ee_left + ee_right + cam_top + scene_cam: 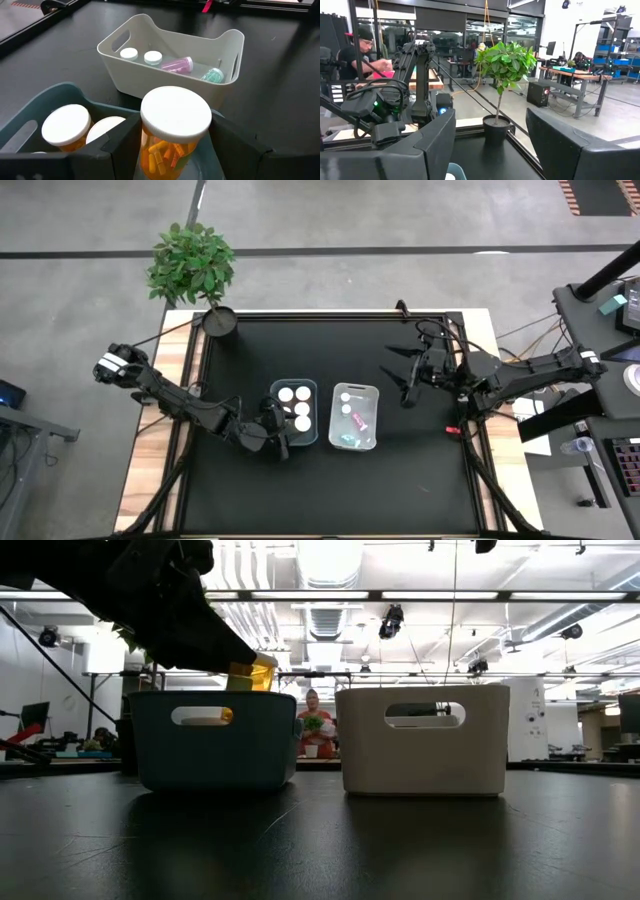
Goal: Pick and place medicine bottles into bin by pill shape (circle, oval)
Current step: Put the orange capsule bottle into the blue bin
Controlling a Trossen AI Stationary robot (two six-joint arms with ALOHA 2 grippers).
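Observation:
My left gripper (172, 150) is shut on an orange medicine bottle (170, 145) with a white cap, over the near right part of the blue-grey bin (276, 392). That bin (55, 97) holds more white-capped orange bottles (65, 127). To its right, the white bin (120, 55) holds two upright white-capped bottles, a pink one (177, 64) and a teal one (214, 75) lying down. My right gripper (403, 377) hangs open and raised right of the white bin (375, 392), with nothing between its fingers. My left gripper pinches the orange bottle's body just under the cap (150, 150) between its two fingers (117, 142), one on each side. The fingers come slanting down from the table's left. The bottle stands upright, its lower part (250, 678) at the height of the blue-grey bin's rim.
A potted plant (220, 320) stands at the table's far left corner. A small red object (452, 428) lies by the right edge. Bare black tabletop (330, 490) lies in front of both bins. People show in the room beyond the table.

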